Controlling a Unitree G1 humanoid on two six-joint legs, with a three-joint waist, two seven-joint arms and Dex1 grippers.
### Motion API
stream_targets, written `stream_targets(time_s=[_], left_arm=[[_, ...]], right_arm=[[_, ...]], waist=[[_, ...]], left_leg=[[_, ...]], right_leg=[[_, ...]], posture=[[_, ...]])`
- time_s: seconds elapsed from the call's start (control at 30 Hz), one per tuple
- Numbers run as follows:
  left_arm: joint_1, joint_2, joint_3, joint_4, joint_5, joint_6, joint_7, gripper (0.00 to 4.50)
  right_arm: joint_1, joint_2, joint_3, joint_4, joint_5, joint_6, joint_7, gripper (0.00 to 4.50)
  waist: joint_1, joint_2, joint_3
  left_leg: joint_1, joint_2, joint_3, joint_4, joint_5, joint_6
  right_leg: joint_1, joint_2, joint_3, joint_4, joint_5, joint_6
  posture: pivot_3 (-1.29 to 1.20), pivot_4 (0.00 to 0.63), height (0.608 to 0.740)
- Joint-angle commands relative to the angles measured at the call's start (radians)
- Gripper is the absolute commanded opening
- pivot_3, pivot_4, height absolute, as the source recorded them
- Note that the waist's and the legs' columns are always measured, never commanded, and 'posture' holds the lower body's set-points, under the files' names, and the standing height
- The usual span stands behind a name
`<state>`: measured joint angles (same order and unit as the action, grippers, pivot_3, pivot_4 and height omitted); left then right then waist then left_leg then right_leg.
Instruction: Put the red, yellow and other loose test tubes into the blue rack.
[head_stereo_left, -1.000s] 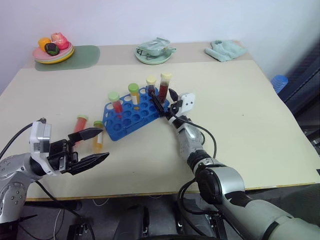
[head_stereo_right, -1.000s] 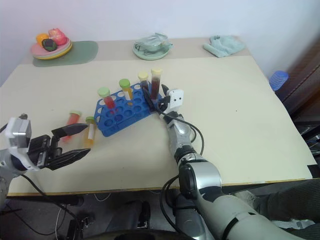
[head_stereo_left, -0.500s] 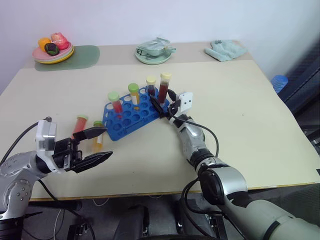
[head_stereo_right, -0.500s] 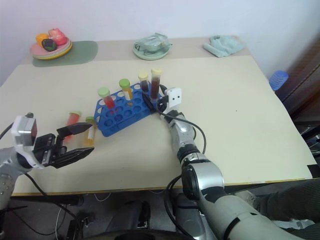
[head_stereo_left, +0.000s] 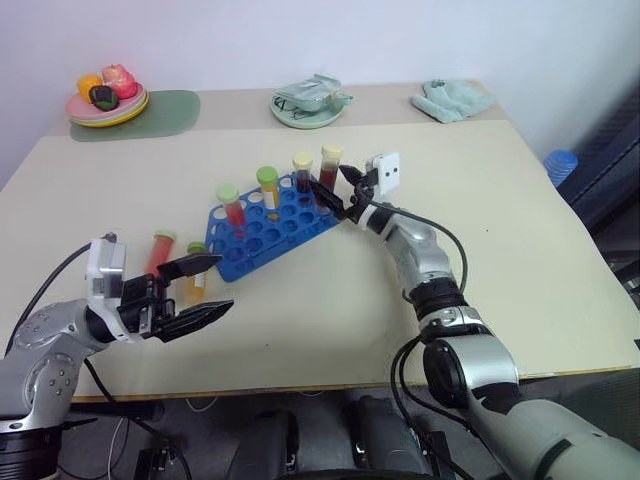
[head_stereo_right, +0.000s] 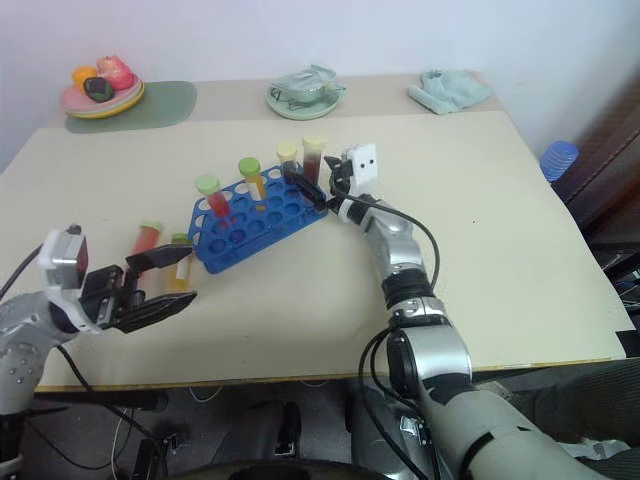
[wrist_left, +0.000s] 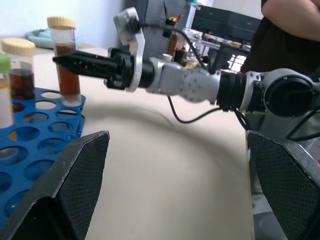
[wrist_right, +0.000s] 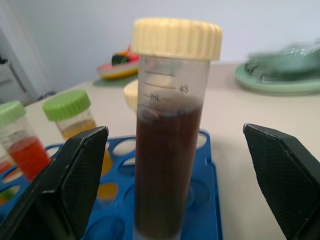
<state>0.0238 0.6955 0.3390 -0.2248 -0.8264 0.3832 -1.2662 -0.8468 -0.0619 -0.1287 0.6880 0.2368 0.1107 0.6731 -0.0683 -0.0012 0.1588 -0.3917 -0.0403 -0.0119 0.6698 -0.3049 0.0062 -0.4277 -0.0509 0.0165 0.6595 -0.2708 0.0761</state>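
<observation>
Two loose tubes lying flat on the worktop (head_stereo_left: 520, 250), just left of the blue rack (head_stereo_left: 268, 228): a red tube (head_stereo_left: 160, 249) and a yellow-orange tube (head_stereo_left: 197, 272), side by side, close together. Both with green caps pointing away toward the far edge, long sides running near to far, a bit tilted.

Left tool (head_stereo_left: 195, 296) wide, holding nothing, hanging low right by those two, pointing sideways toward the right. So long sides of the tubes lying across the way the left tool points. Much nearer than the other arm; likely the one for the next pick.

Right tool (head_stereo_left: 333, 187) wide too, holding nothing, up at the far corner of the rack, around but not gripping a dark brown tube (wrist_right: 170, 135) standing straight up in a hole. Four tubes standing in the rack.
</observation>
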Motion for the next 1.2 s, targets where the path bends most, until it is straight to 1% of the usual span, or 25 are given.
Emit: stream_targets(time_s=[0.03,0.13,0.2,0.43,0.63,0.93,0.97,1.0,1.17,1.2], left_arm=[[-0.010,-0.001,0.007,-0.005,-0.003,-0.017,-0.007,4.50],[-0.013,-0.004,0.002,-0.001,-0.001,-0.020,-0.009,4.50],[-0.014,-0.007,-0.003,0.000,0.001,-0.021,-0.009,4.50],[-0.017,-0.017,-0.009,0.002,0.004,-0.022,-0.013,4.50],[-0.017,-0.024,-0.009,0.003,0.009,-0.024,-0.013,4.50],[-0.008,-0.025,-0.003,-0.001,0.009,-0.024,-0.013,4.50],[-0.007,-0.025,-0.002,-0.003,0.008,-0.024,-0.012,4.50],[-0.005,-0.025,-0.001,-0.004,0.008,-0.024,-0.012,4.50],[0.001,-0.025,0.002,-0.010,0.006,-0.023,-0.007,4.50],[0.001,-0.025,0.003,-0.010,0.006,-0.023,-0.006,4.50]], right_arm=[[-0.002,-0.028,0.013,-0.194,0.061,0.215,-0.015,4.42],[-0.024,-0.061,0.000,-0.270,0.112,0.368,-0.020,4.42],[-0.035,-0.077,-0.002,-0.292,0.134,0.435,-0.022,4.42],[-0.062,-0.103,0.011,-0.298,0.162,0.530,-0.012,4.42],[-0.093,-0.099,0.012,-0.258,0.157,0.535,-0.021,4.42],[-0.161,-0.100,0.006,-0.129,0.134,0.464,-0.038,4.42],[-0.164,-0.101,0.008,-0.122,0.133,0.463,-0.038,3.90],[-0.167,-0.102,0.010,-0.117,0.131,0.462,-0.037,3.63],[-0.167,-0.103,0.018,-0.108,0.121,0.449,-0.038,1.11],[-0.166,-0.103,0.018,-0.109,0.119,0.448,-0.039,1.11]], waist=[[0.001,0.000,0.000],[0.003,0.000,0.000],[0.003,0.000,0.000],[0.003,0.000,0.000],[0.003,0.000,0.000],[0.002,0.000,0.000],[0.002,0.000,0.000],[0.002,0.000,0.000],[0.002,0.000,0.000],[0.002,0.000,0.000]], left_leg=[[0.000,0.000,0.000,-0.001,0.000,0.000],[0.000,0.000,0.000,-0.003,0.000,0.000],[0.000,0.000,0.000,-0.003,0.000,0.000],[0.000,0.000,0.000,-0.004,0.000,0.000],[0.000,0.000,0.000,-0.004,0.000,0.000],[0.000,0.000,0.000,-0.004,0.000,0.000],[0.000,0.000,0.000,-0.004,0.000,0.000],[-0.001,0.000,0.000,-0.004,0.000,0.000],[-0.001,0.000,0.000,-0.005,0.000,0.000],[-0.001,0.000,0.000,-0.005,0.000,0.000]], right_leg=[[-0.001,0.000,0.000,0.000,0.000,0.000],[-0.001,0.000,0.000,-0.001,0.000,0.000],[-0.001,0.000,0.000,-0.002,0.000,0.000],[0.000,0.000,0.000,-0.004,0.000,0.000],[0.000,0.000,0.000,-0.005,0.000,0.000],[0.000,0.000,0.000,-0.005,0.000,0.000],[0.000,0.000,0.000,-0.005,0.000,0.000],[0.000,0.000,0.000,-0.005,0.000,0.000],[0.000,0.000,0.000,-0.006,0.000,0.000],[0.000,0.000,0.000,-0.006,0.000,0.000]], posture=[[0.00,0.150,0.740],[0.00,0.150,0.740],[0.00,0.150,0.740],[0.00,0.150,0.740],[0.00,0.150,0.740],[0.00,0.150,0.740],[0.00,0.150,0.740],[0.00,0.150,0.740],[0.00,0.150,0.740],[0.00,0.150,0.740]])
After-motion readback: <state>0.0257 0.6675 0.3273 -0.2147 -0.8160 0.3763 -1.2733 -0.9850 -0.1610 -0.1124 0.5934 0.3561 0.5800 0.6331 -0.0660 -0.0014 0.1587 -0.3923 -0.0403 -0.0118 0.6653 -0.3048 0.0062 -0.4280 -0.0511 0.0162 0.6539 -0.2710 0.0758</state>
